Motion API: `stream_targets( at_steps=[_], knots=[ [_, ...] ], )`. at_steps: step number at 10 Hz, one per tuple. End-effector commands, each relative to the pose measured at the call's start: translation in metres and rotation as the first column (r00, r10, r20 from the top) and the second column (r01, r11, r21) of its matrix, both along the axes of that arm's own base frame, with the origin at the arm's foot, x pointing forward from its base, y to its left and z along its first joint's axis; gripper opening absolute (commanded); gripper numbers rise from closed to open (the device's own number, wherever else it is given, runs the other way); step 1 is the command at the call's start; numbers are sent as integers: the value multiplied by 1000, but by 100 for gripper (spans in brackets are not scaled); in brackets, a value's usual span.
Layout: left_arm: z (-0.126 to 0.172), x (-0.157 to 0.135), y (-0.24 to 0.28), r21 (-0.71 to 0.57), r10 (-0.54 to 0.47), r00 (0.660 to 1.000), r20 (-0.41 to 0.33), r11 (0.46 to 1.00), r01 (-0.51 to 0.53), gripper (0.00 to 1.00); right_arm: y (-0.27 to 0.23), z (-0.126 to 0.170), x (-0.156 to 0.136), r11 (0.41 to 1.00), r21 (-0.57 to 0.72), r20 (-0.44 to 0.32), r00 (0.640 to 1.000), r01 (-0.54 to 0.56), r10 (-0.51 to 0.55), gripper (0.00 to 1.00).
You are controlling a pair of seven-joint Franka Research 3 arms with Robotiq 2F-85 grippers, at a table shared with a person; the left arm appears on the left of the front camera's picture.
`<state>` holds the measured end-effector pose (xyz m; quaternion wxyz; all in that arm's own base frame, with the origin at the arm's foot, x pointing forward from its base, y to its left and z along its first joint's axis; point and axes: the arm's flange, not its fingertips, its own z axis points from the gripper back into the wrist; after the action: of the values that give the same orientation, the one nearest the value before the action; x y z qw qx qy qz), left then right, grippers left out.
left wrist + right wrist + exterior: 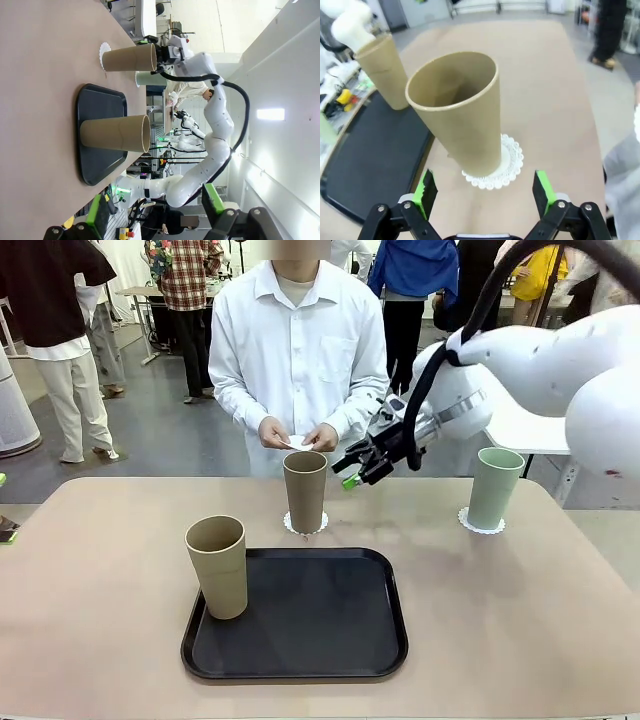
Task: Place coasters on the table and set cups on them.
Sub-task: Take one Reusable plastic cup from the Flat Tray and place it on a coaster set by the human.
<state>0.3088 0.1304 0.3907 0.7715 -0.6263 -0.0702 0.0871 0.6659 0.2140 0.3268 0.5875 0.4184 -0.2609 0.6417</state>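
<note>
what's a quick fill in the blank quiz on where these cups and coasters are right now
1. The right-hand cup is mint ____.
2. The number of coasters on the table with a cup on them is ____.
3. The tan cup with no coaster under it stands on the black ____.
4. The right pincer, beside the middle tan cup, is ____.

Missing words: green; two; tray; open

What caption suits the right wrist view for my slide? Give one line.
Open right gripper faces a tan cup standing on a lacy white coaster, beside the black tray holding another tan cup.
</note>
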Motion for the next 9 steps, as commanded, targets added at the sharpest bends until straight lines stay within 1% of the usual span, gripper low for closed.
stream_targets(
  at_steps=[1, 2, 3, 4, 5, 6, 7, 8, 9],
  knots=[
    [1, 0, 0, -12, 3, 1000, 12, 1000, -3, 100, -8, 52, -46, 955, -213, -26, 976, 207, -217, 100],
    [1, 0, 0, -12, 3, 1000, 12, 1000, -3, 100, -10, 83, -67, 898, -301, 20, 944, 321, -330, 100],
    [1, 0, 0, -12, 3, 1000, 12, 1000, -3, 100, -7, 104, -87, 842, -359, 70, 911, 403, -406, 100],
    [1, 0, 0, -12, 3, 1000, 12, 1000, -3, 100, -3, 121, -109, 776, -394, 122, 865, 493, -487, 100],
    [1, 0, 0, -12, 3, 1000, 12, 1000, -3, 100, 4, 135, -132, 732, -427, 142, 839, 531, -526, 100],
    [1, 0, 0, -12, 3, 1000, 12, 1000, -3, 100, 18, 148, -154, 686, -475, 165, 822, 551, -545, 100],
    [1, 0, 0, -12, 3, 1000, 12, 1000, -3, 100, 27, 157, -170, 644, -515, 180, 806, 566, -564, 100],
    [1, 0, 0, -12, 3, 1000, 12, 1000, -3, 100, 32, 165, -184, 604, -549, 198, 793, 577, -577, 100],
    [1, 0, 0, -12, 3, 1000, 12, 1000, -3, 100, 38, 170, -198, 577, -583, 200, 789, 573, -581, 100]
  ],
)
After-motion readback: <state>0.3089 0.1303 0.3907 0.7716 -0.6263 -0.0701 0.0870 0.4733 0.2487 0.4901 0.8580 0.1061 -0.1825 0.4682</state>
